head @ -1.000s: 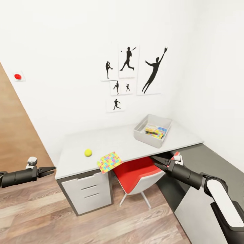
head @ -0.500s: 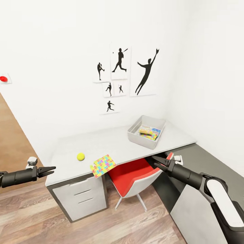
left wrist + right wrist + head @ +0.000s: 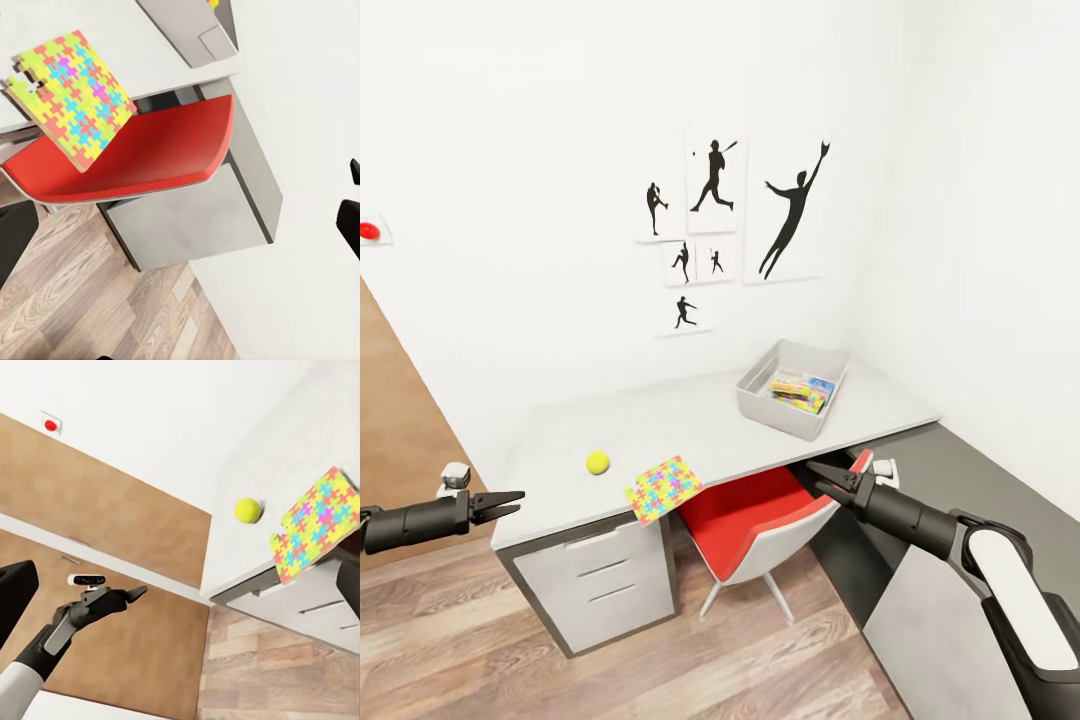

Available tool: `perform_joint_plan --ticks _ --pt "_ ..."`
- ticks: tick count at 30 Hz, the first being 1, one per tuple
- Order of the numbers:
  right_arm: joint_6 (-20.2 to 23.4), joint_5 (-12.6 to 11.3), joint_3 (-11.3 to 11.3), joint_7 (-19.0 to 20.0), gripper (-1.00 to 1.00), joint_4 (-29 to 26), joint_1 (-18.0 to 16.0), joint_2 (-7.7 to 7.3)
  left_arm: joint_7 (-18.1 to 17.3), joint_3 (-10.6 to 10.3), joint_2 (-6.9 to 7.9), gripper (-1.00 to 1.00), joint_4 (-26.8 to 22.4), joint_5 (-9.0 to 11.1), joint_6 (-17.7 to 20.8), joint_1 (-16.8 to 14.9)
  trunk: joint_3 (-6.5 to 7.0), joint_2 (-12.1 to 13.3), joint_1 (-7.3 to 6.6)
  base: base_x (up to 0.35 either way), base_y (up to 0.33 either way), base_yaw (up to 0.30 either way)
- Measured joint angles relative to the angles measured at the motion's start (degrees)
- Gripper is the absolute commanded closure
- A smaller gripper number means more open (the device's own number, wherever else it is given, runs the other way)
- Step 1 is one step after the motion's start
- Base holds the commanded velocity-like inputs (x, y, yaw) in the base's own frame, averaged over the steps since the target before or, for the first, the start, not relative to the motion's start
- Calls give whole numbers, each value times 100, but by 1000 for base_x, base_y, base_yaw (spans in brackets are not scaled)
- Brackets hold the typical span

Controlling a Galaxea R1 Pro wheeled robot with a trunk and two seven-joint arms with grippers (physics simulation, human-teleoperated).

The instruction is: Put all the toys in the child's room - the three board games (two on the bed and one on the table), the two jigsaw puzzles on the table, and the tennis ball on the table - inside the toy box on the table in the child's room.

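**Robot faces child's desk with toys waiting**

Standing before a grey table (image 3: 690,410) in the corner of a white room, the robot holds both arms out low and empty. The left gripper (image 3: 508,500) sits at the left edge of the head view, its two thin fingers parted slightly, off the table's front left corner. The right gripper (image 3: 822,474) reaches in from the lower right, its fingers parted a little with nothing between them, just below the table's front edge and above the red chair (image 3: 755,515) tucked under it.

On the table, a tennis ball (image 3: 597,461) lies near the front left, well apart from the toy box (image 3: 760,405) standing at the far right end. A bright jigsaw puzzle (image 3: 663,489) rests beside the ball and overhangs the front edge, above the white drawers (image 3: 605,590). Inside the toy box lie several colourful flat boxes (image 3: 800,388); whether they are board games or puzzles cannot be told.

Black silhouettes of ball players (image 3: 730,225) hang on the wall in the upper middle of the frame. A small red button (image 3: 368,231) shows at the far left, above a brown wooden panel (image 3: 390,420). Wood flooring (image 3: 660,660) runs along the bottom.
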Motion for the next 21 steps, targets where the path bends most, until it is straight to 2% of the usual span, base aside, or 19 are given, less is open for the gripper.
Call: perform_joint_plan --ticks 5,12,15,19,21 --pt "15 -4 -5 79 -100 -70 -3 -7 24 2 -17 -100 1 7 22 0 -90 -201 110 0 0 0" --pt "40 10 -30 841 -100 -162 -3 -12 42 94 -132 -100 10 17 37 0 -217 -483 264 0 0 0" --pt "77 15 -180 1312 -100 -170 2 -16 49 201 -213 -100 10 13 42 0 -271 -604 330 0 0 0" --pt "91 28 -362 1734 -100 -172 82 -17 51 261 -273 -100 10 11 54 0 -343 -765 418 0 0 0" --pt "96 30 -574 1954 -100 -172 200 -14 52 278 -317 -100 10 10 61 0 -379 -845 462 0 0 0"
